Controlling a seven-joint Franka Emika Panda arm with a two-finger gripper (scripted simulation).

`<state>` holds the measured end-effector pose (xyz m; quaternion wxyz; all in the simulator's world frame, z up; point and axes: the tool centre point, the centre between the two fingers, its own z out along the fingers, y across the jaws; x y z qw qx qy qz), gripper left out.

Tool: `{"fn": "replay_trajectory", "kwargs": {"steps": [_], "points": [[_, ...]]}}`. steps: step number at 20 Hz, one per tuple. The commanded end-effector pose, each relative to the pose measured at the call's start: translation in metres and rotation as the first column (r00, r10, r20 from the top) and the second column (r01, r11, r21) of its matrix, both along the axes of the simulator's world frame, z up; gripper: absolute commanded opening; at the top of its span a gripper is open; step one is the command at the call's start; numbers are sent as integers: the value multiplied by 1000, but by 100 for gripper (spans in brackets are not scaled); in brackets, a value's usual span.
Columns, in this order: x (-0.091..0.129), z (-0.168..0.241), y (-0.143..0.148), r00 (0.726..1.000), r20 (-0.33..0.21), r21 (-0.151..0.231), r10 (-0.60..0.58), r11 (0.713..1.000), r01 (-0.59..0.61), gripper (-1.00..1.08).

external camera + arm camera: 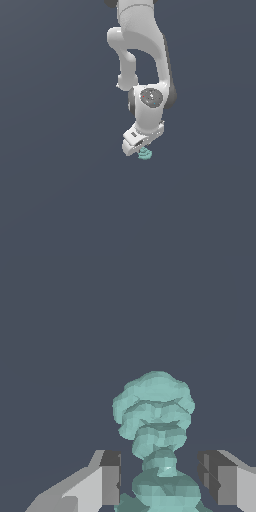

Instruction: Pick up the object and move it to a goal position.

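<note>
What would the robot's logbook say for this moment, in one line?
phase: grasp approach | gripper: open, fingers either side of object | object: not gripped

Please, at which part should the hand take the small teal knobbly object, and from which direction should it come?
Probably at the narrow neck of the teal object, below its wide ridged head. The hand comes from above the object, one finger on each side of it with gaps. The narrow neck fits between them; the bulges on both sides should resist slipping.
</note>
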<state>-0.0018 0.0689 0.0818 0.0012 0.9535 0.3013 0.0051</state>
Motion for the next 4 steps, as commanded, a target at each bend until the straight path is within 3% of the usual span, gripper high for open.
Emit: {"fn": "replay_trajectory", "kwargs": {"steps": [1, 4], "points": [[1, -5, 2, 1000, -10, -1, 0, 1000, 0, -100], [2, -4, 3, 1000, -10, -1, 0, 1000, 0, -100]]}}
